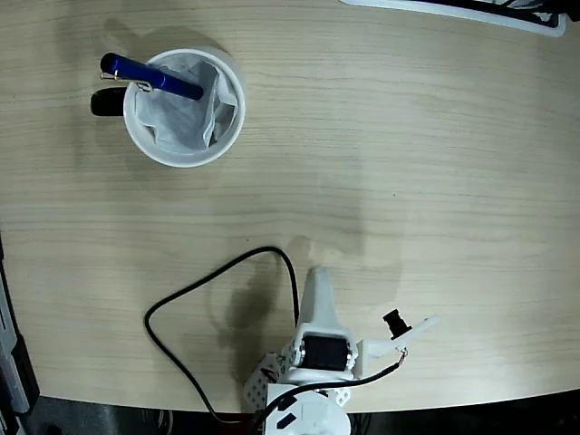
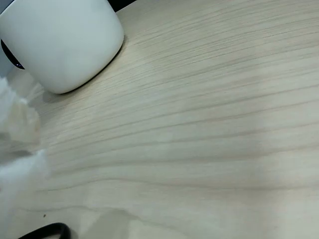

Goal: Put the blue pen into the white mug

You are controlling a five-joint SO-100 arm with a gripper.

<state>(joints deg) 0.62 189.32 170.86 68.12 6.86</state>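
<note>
Fixed view showed the white arm point(image 1: 313, 362) folded at the table's point(image 1: 408, 163) near edge, a black cable point(image 1: 195, 294) looping beside it; whether its gripper was spread, I could not tell. Far off, the blue pen point(image 1: 149, 76) lay slanted in the white mug point(image 1: 184, 107), one end overhanging the rim

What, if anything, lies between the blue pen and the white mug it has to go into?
Nothing visible. In the fixed view the blue pen already sits in the white mug, leaning on the tissue paper with its top end over the rim beside the black handle. The arm is folded back, far off.
</note>
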